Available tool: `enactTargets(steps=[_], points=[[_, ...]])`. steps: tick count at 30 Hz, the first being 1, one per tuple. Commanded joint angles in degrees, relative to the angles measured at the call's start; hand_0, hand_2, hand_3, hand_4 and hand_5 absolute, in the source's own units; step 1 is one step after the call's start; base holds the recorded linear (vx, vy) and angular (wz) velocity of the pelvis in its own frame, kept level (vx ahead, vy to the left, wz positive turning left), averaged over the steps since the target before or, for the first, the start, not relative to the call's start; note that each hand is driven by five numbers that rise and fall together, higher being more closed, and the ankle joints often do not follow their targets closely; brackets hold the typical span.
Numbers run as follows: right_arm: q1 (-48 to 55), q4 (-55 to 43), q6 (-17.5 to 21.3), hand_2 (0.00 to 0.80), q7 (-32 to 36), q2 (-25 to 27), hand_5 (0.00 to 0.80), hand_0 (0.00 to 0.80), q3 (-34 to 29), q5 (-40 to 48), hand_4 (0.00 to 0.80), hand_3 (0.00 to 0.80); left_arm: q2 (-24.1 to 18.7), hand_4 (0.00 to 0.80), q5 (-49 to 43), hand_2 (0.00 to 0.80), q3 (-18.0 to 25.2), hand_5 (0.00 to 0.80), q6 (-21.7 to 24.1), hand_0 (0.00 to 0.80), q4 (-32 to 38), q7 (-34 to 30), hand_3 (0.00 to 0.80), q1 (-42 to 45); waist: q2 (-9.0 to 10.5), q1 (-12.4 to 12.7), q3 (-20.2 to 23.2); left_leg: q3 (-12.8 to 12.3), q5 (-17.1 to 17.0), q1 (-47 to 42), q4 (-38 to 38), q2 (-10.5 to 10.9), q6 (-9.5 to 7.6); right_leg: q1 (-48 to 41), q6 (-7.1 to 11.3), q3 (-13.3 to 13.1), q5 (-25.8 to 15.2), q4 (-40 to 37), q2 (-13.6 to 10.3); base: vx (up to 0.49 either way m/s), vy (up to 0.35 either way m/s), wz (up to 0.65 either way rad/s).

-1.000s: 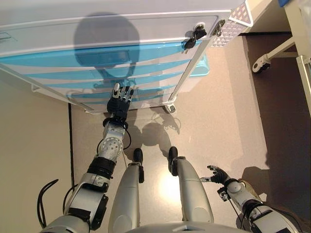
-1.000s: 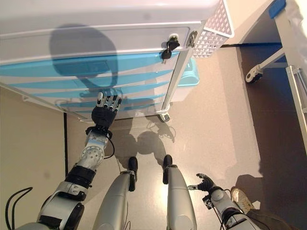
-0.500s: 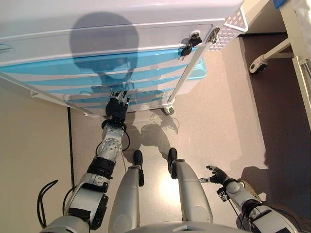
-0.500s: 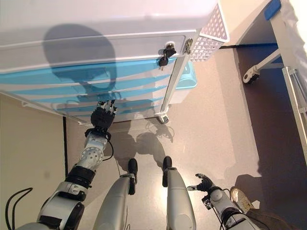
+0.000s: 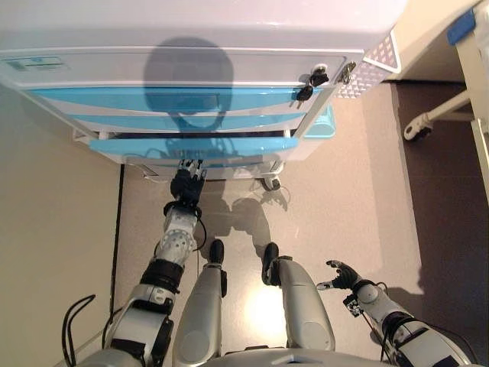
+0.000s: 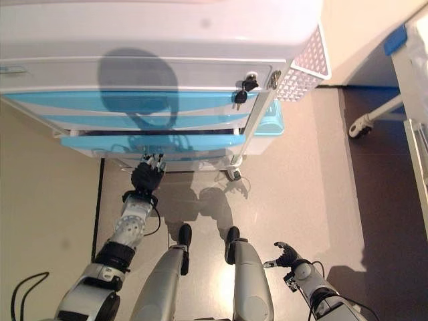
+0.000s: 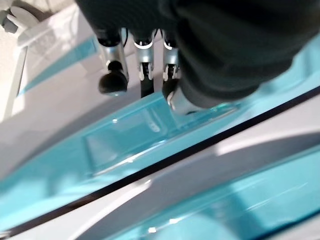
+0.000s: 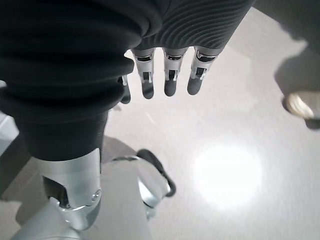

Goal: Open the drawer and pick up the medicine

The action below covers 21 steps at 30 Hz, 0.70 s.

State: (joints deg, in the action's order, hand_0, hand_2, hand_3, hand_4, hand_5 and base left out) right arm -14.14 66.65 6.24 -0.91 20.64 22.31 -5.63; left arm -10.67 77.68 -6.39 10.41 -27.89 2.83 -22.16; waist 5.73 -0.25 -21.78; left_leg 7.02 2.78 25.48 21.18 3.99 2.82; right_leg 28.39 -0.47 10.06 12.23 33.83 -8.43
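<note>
While the left hand (image 5: 186, 183) is up at the cabinet (image 5: 229, 30), here is the scene.

Left eye view: a white cabinet with pale blue drawer fronts. The third blue drawer (image 5: 191, 143) down stands a little proud of the two above it, with a dark gap along its top edge. The left hand sits just under the middle of that front, touching it or very nearly so. A small label (image 5: 38, 63) is on the cabinet's top band at the left; its print is too small for me to read. Keys (image 5: 313, 79) hang from a lock at the top right corner. A white perforated basket (image 5: 380, 65) hangs on the cabinet's right side. A caster (image 5: 271, 182) shows under the right front corner. The right hand (image 5: 341, 273) is low by my right side over the floor, well away from the cabinet.

Right eye view: the same layout, and the drawer (image 6: 150, 142) is only slightly out. I see nothing of its inside, so I cannot place the medicine.

Left wrist view: the left hand (image 7: 210, 60) is against the drawer's blue front (image 7: 125, 135), beside a recessed handle panel. I cannot tell whether the hand grips the edge or only rests there.

Right wrist view: the right hand (image 8: 165, 55) has its fingers (image 8: 170, 80) straight and slack, side by side, holding nothing, with bare floor (image 8: 240, 150) beyond.
</note>
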Motion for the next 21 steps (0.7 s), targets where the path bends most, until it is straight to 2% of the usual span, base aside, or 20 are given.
enactTargets(steps=[1, 2, 5, 11, 14, 16, 18, 19, 21], points=[[3.6, 1.3, -0.1, 0.000, -0.9, 0.4, 0.000, 0.000, 0.1, -1.4, 0.000, 0.000, -5.9, 0.800, -1.9, 0.800, 10.1, 0.800, 7.0, 0.800, 13.2, -10.4, 0.800, -2.1, -0.35, 4.1, 6.1, 1.4, 1.3, 4.2, 3.2, 3.8, -3.93, 0.6, 2.88, 0.7, -6.4, -3.4, -1.0, -0.018, -0.107, 0.42], [3.6, 1.3, -0.1, 0.000, -0.9, 0.4, 0.000, 0.000, 0.1, -1.4, 0.000, 0.000, -5.9, 0.800, -1.9, 0.800, 10.1, 0.800, 7.0, 0.800, 13.2, -10.5, 0.800, -2.1, -0.40, 4.0, 6.1, 1.5, 1.2, 4.1, 3.2, 3.9, -3.92, 0.5, 2.88, 0.8, -6.4, -3.5, -1.1, -0.017, -0.090, 0.45], [3.2, 0.7, -0.1, 0.000, -1.3, 0.6, 0.000, 0.000, -0.4, -1.9, 0.000, 0.000, -4.9, 0.800, -1.9, 0.800, 12.9, 0.800, 6.3, 0.800, 12.3, -11.0, 0.800, 3.7, -0.94, 5.4, 6.7, 3.9, 0.6, 3.1, 2.6, 4.4, -3.73, -1.7, 2.44, 2.5, -5.6, -3.9, -1.2, -0.014, -0.071, 0.39], [2.6, 0.3, -0.1, 0.000, -1.2, 1.7, 0.000, 0.000, -1.2, -3.3, 0.000, 0.000, -2.8, 0.800, -2.8, 0.800, 15.7, 0.800, 5.1, 0.800, 13.9, -12.5, 0.800, 13.0, -2.00, 6.9, 7.3, 5.2, 0.8, 1.1, 2.8, 4.7, -4.07, -4.2, 2.47, 3.4, -5.3, -4.2, -1.5, -0.001, -0.017, 0.15], [2.5, 0.6, -0.1, 0.000, -1.0, 2.3, 0.000, 0.000, -1.5, -4.0, 0.000, 0.000, -2.5, 0.800, -3.4, 0.800, 16.0, 0.800, 4.4, 0.800, 14.6, -13.4, 0.800, 17.0, -2.69, 7.7, 7.6, 5.6, 0.8, 0.1, 2.6, 5.0, -4.19, -5.2, 2.52, 3.5, -5.1, -4.0, -1.7, 0.008, 0.012, 0.04], [2.5, 1.6, -0.4, 0.000, -1.0, 3.1, 0.000, 0.000, -2.7, -5.1, 0.000, 0.000, -2.1, 0.800, -3.8, 0.800, 16.7, 0.800, 2.5, 0.800, 14.8, -14.6, 0.800, 24.1, -3.79, 8.9, 8.2, 6.2, 0.8, -1.3, 2.1, 5.2, -4.32, -6.8, 2.67, 4.0, -4.9, -4.2, -2.4, 0.014, 0.010, 0.02], [2.5, 1.6, -0.4, 0.000, -1.0, 3.1, 0.000, 0.000, -2.7, -5.1, 0.000, 0.000, -2.1, 0.800, -3.8, 0.800, 16.7, 0.800, 2.5, 0.800, 14.8, -14.6, 0.800, 24.2, -3.80, 8.9, 8.2, 6.2, 0.8, -1.3, 2.1, 5.2, -4.32, -6.8, 2.68, 4.0, -4.9, -4.2, -2.4, 0.003, 0.003, 0.05], [2.8, 2.1, -0.5, 0.000, -1.2, 3.5, 0.000, 0.000, -3.5, -5.6, 0.000, 0.000, -1.2, 0.800, -3.4, 0.800, 16.1, 0.800, 1.1, 0.800, 15.0, -14.7, 0.800, 28.6, -4.50, 9.5, 8.6, 6.7, 0.6, -1.6, 2.0, 5.4, -4.39, -7.2, 2.83, 4.3, -4.8, -4.2, -2.6, 0.005, 0.006, 0.12], [3.0, 2.7, -0.8, 0.000, -1.5, 3.3, 0.000, 0.000, -3.7, -6.0, 0.000, 0.000, -0.7, 0.800, -2.6, 0.800, 15.7, 0.800, 0.0, 0.800, 14.2, -14.5, 0.800, 31.0, -5.05, 10.1, 8.8, 6.9, 0.4, -1.6, 1.7, 5.5, -4.47, -7.1, 2.96, 4.7, -4.8, -4.0, -2.9, 0.003, 0.010, 0.12]])
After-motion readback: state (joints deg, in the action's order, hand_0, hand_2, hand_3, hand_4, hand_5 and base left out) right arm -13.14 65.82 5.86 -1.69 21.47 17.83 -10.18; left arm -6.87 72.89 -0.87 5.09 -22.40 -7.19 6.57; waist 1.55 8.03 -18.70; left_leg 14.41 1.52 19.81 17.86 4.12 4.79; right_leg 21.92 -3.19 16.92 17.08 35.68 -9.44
